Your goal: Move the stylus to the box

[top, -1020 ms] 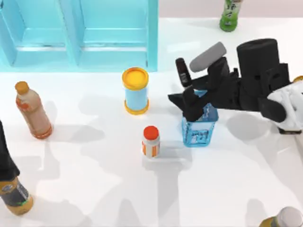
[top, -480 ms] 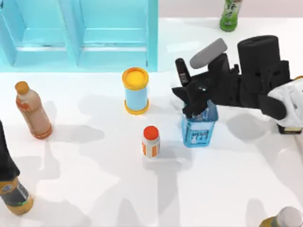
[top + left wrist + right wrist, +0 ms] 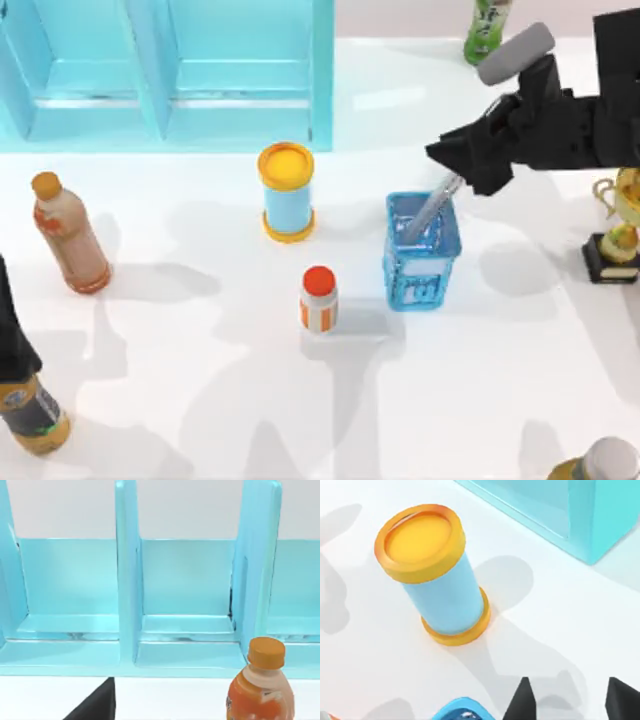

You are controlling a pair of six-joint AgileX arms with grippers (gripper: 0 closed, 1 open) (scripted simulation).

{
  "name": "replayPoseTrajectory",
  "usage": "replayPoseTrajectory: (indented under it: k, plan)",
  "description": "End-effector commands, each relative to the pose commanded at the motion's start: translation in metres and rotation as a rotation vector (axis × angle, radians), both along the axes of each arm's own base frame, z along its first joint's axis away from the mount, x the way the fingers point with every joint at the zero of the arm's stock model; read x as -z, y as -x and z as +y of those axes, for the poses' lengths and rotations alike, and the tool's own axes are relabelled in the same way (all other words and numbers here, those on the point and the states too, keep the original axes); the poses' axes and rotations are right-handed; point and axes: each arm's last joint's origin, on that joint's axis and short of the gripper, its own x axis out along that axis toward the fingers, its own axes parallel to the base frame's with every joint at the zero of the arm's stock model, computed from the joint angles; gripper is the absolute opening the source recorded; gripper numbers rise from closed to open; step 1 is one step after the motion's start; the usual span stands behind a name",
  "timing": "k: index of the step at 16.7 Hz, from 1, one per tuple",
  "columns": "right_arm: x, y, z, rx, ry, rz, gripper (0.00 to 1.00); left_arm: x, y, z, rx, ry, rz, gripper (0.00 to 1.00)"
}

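Jaws of the right gripper (image 3: 462, 166): parted, black fingertips (image 3: 522, 702) apart with bare table between them, grasping nothing; poised above the table's right half, just beyond the box's far right corner. Jaws of the left arm's gripper: cannot tell; left arm (image 3: 12, 335) parked at the table's left edge.

Table (image 3: 200, 400): white, carrying all items listed.

Shelf unit (image 3: 170, 70): light blue, open compartments split by upright dividers, along the far left edge.

Right arm (image 3: 580, 120): black, reaching in from the far right.

Box (image 3: 422, 253): translucent blue, open-topped, upright, right of centre. Holds the stylus.

Stylus (image 3: 433, 208): thin grey shaft leaning inside the box, upper end tilted toward the right gripper; whether it touches the fingers is unclear.

Canister (image 3: 287, 192): pale blue body, orange lid and base ring, upright, left of the box and apart from it.

Orange-capped bottle (image 3: 68, 233): amber drink, near the left edge.

Dark-labelled bottle (image 3: 30, 415): near left corner, under the left arm.

Green bottle (image 3: 487, 30): far edge, right side.

Trophy (image 3: 618, 225): gold on a black base, right edge.

Small bottle (image 3: 319, 298): red cap, orange and white stripes, near-left of the box.

Grey-capped bottle (image 3: 600, 462): near right corner.
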Motion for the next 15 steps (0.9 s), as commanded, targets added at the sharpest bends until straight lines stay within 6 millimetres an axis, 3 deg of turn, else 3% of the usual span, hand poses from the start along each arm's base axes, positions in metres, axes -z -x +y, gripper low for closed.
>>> replayPoseTrajectory:
  k: [5, 8, 15]
  plan:
    - [-0.063, 0.009, -0.060, -0.003, -0.010, 0.000, 0.00, 0.000, 0.000, 0.000, 0.000, 0.000, 0.000, 1.00]
    - [-0.090, 0.021, -0.083, 0.002, -0.017, -0.030, 0.00, 0.000, 0.000, 0.000, 0.000, 0.000, 0.000, 1.00]
    - [-0.098, 0.024, -0.090, 0.019, -0.010, -0.042, 0.00, 0.000, 0.000, 0.000, 0.000, 0.000, 0.000, 1.00]
